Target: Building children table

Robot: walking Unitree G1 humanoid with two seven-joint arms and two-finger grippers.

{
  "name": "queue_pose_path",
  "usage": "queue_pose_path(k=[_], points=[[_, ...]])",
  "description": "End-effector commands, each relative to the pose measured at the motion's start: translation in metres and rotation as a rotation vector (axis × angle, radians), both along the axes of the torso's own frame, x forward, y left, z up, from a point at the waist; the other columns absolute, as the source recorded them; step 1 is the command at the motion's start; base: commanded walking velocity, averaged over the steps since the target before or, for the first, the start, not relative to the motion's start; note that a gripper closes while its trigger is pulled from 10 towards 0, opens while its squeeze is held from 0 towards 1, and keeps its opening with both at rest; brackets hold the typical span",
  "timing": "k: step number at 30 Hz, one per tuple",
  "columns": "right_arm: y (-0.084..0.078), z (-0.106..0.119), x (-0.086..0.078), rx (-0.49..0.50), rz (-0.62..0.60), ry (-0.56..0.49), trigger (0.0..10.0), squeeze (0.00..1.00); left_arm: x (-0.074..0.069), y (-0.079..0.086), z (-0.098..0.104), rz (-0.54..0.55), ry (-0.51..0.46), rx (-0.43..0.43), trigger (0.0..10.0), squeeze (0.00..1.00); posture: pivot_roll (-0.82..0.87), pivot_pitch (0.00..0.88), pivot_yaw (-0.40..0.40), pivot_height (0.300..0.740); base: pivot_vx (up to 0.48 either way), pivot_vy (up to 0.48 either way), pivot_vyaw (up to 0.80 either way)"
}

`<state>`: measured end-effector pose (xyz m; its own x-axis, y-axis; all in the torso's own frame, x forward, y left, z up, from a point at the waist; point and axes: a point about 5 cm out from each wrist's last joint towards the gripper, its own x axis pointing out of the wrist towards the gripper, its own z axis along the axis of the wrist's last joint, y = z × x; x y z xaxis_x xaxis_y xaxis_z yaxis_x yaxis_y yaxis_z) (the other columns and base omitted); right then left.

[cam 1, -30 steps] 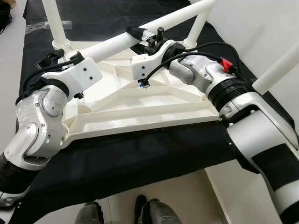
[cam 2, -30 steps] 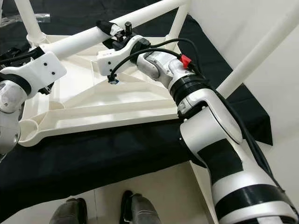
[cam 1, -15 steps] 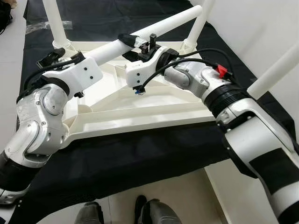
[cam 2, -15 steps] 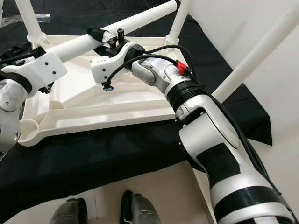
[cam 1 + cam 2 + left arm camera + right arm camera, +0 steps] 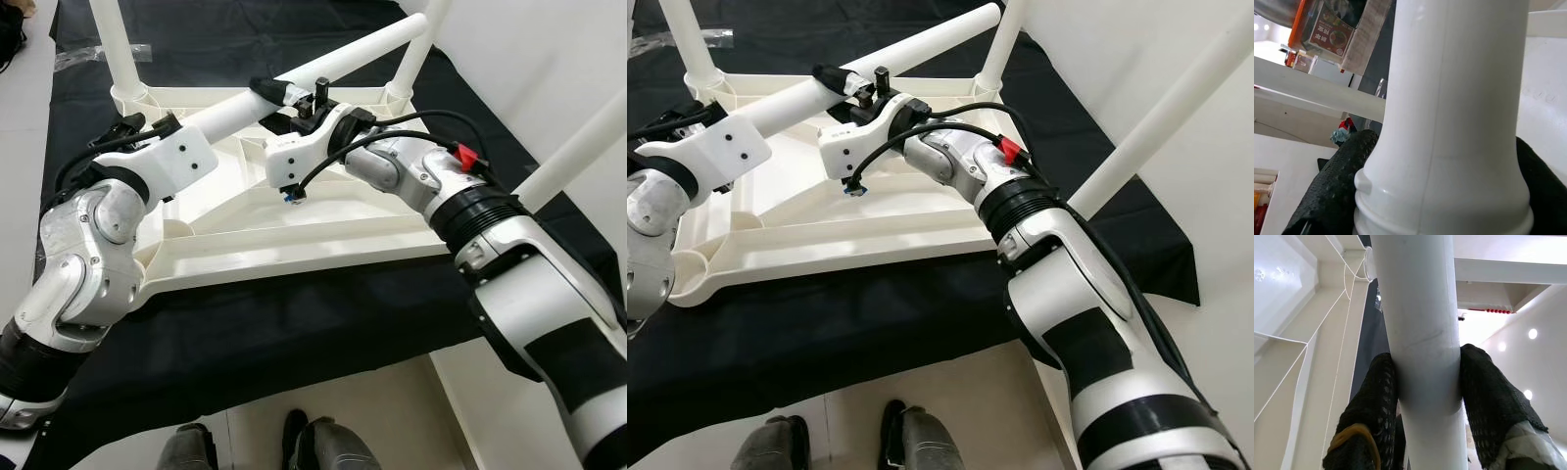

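White table leg (image 5: 323, 69) and white tabletop (image 5: 294, 220) lie on black cloth (image 5: 245, 323).

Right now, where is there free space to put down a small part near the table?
Free: black cloth between the upturned tabletop front edge and the robot. Crowded: the tabletop's far half, where left gripper and right gripper clamp the loose leg.

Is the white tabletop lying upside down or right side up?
Upside down: the tabletop shows its ribbed underside, and mounted legs point upward.
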<state>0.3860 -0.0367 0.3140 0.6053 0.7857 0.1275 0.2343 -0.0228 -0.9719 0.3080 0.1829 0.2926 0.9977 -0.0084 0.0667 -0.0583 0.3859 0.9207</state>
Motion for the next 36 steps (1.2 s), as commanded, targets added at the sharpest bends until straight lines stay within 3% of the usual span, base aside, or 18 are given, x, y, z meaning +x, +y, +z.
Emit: queue_pose_path(k=[1, 2, 3, 5, 6, 14, 15, 16, 20, 22, 25, 26, 29, 36], points=[[0.011, 0.01, -0.009, 0.069, 0.081, -0.019, 0.0, 0.0, 0.0, -0.004, -0.009, -0.028, 0.032, -0.001, 0.0, 0.0, 0.04, 0.134, -0.139, 0.74, 0.0, 0.0, 0.0], [0.01, 0.012, -0.011, 0.131, 0.094, 0.021, 10.0, 0.0, -0.001, -0.001, -0.011, -0.013, 0.038, -0.01, 9.0, 0.0, 0.04, 0.127, -0.137, 0.74, 0.0, 0.0, 0.0], [0.008, 0.014, -0.011, 0.189, 0.102, 0.051, 10.0, 0.0, -0.003, 0.001, -0.013, -0.001, 0.039, -0.019, 10.0, 0.0, 0.04, 0.12, -0.137, 0.74, 0.0, 0.0, 0.0], [0.007, 0.015, -0.012, 0.236, 0.114, 0.085, 10.0, 0.0, -0.004, 0.003, -0.015, 0.011, 0.037, -0.026, 10.0, 0.0, 0.04, 0.12, -0.137, 0.74, 0.0, 0.0, 0.0], [0.006, 0.015, -0.014, 0.284, 0.133, 0.112, 10.0, 1.0, -0.006, 0.004, -0.017, 0.02, 0.035, -0.032, 10.0, 0.0, 0.04, 0.114, -0.136, 0.74, 0.0, 0.0, 0.0], [0.0, 0.021, -0.022, 0.38, 0.19, 0.108, 10.0, 1.0, -0.01, 0.007, -0.018, 0.041, -0.01, -0.037, 10.0, 0.0, 0.05, 0.103, -0.132, 0.74, 0.0, 0.0, 0.0], [0.0, 0.022, -0.024, 0.409, 0.212, 0.127, 10.0, 0.92, -0.01, 0.009, -0.016, 0.047, -0.029, -0.04, 10.0, 0.0, 0.05, 0.099, -0.132, 0.74, 0.0, 0.0, 0.0], [0.0, 0.022, -0.026, 0.448, 0.232, 0.162, 10.0, 0.0, -0.01, 0.01, -0.015, 0.052, -0.044, -0.043, 10.0, 0.0, 0.05, 0.098, -0.132, 0.74, 0.0, 0.0, 0.0], [-0.001, 0.022, -0.027, 0.499, 0.244, 0.221, 10.0, 0.0, -0.01, 0.011, -0.014, 0.058, -0.063, -0.051, 10.0, 0.0, 0.06, 0.097, -0.132, 0.74, 0.0, 0.0, 0.0], [-0.008, 0.019, -0.028, 0.644, 0.267, 0.375, 10.0, 0.0, -0.011, 0.015, -0.016, 0.077, -0.066, -0.116, 10.0, 0.0, 0.05, 0.098, -0.13, 0.74, 0.0, 0.0, 0.0], [-0.013, 0.019, -0.028, 0.706, 0.282, 0.437, 10.0, 0.0, -0.012, 0.018, -0.02, 0.086, -0.053, -0.148, 10.0, 0.0, 0.05, 0.099, -0.128, 0.74, 0.0, 0.0, 0.0], [-0.022, 0.019, -0.024, 0.789, 0.294, 0.546, 10.0, 0.0, -0.012, 0.023, -0.022, 0.102, -0.056, -0.168, 10.0, 0.0, 0.05, 0.1, -0.127, 0.74, 0.0, 0.0, 0.0], [-0.025, 0.018, -0.023, 0.809, 0.295, 0.579, 10.0, 0.0, -0.011, 0.024, -0.023, 0.108, -0.059, -0.173, 10.0, 0.0, 0.05, 0.1, -0.127, 0.74, 0.0, 0.0, 0.0], [-0.049, 0.013, -0.005, 1.116, 0.228, 0.822, 10.0, 0.0, -0.014, 0.027, -0.006, 0.1, -0.209, -0.281, 10.0, 0.0, 0.05, 0.108, -0.134, 0.74, 0.0, 0.0, 0.0]])
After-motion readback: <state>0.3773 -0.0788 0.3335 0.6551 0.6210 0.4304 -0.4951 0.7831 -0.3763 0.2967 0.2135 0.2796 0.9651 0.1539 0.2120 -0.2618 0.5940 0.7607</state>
